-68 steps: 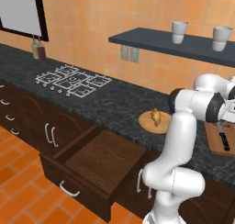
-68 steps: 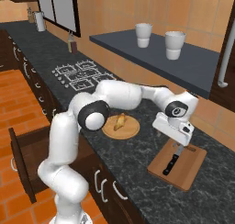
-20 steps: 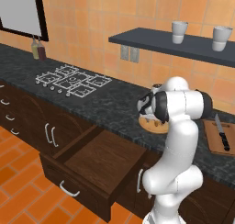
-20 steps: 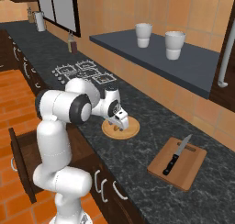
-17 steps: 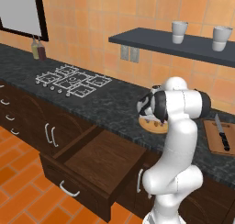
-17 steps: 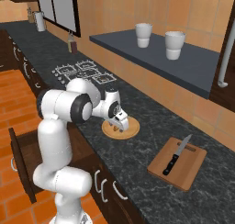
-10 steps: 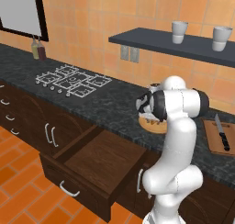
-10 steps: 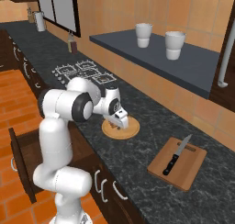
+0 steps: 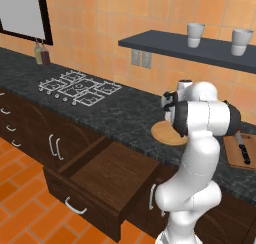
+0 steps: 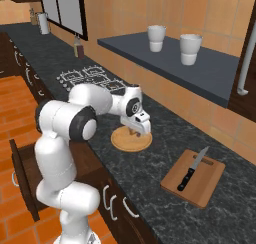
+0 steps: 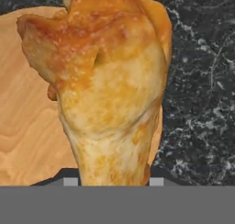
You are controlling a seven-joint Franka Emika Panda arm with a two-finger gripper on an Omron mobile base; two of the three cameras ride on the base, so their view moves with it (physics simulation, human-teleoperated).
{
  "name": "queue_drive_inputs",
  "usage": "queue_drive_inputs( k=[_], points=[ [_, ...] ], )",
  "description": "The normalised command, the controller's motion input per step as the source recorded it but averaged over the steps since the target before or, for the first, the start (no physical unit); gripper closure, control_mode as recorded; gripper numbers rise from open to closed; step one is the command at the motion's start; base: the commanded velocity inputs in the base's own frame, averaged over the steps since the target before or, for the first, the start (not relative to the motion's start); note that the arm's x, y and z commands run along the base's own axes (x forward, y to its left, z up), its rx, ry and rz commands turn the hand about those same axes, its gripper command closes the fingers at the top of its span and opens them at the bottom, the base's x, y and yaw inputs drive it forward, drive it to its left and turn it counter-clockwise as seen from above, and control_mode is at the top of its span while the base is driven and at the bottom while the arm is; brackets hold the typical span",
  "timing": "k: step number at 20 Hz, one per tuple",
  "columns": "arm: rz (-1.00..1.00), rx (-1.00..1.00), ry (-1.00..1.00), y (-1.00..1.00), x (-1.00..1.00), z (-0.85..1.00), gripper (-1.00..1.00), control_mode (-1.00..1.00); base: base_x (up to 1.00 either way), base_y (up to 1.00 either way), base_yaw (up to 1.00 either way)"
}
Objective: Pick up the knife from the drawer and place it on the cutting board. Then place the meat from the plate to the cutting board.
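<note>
Fingers (image 10: 134, 132) have narrowed since a sec ago, now pinching the meat (image 11: 108, 87) over plate (image 10: 120, 140) on dark speckled desk (image 10: 150, 173), orange-tiled wall behind.

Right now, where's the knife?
The knife lies on the cutting board on the counter, at the right of the right base view, apart from the plate.

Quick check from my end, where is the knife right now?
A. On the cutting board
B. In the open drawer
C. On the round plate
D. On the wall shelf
A: the knife lies flat on the cutting board, blade pointing toward the wall.
</note>
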Motion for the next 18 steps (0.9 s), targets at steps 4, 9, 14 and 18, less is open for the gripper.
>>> queue_drive_inputs(
  k=[4,9,14,18],
  points=[
    [0.0,0.0,0.0,-0.92,-0.88,0.28,1.0,-1.0,0.0,0.0,0.0],
    [0.0,0.0,0.0,-0.99,-0.68,0.09,1.0,-1.0,0.0,0.0,0.0],
    [0.0,0.0,0.0,-1.0,-0.52,0.02,1.0,-1.0,0.0,0.0,0.0],
    [-0.01,0.1,0.0,-1.0,-0.2,0.06,1.0,-1.0,0.0,0.0,0.0]
  ],
)
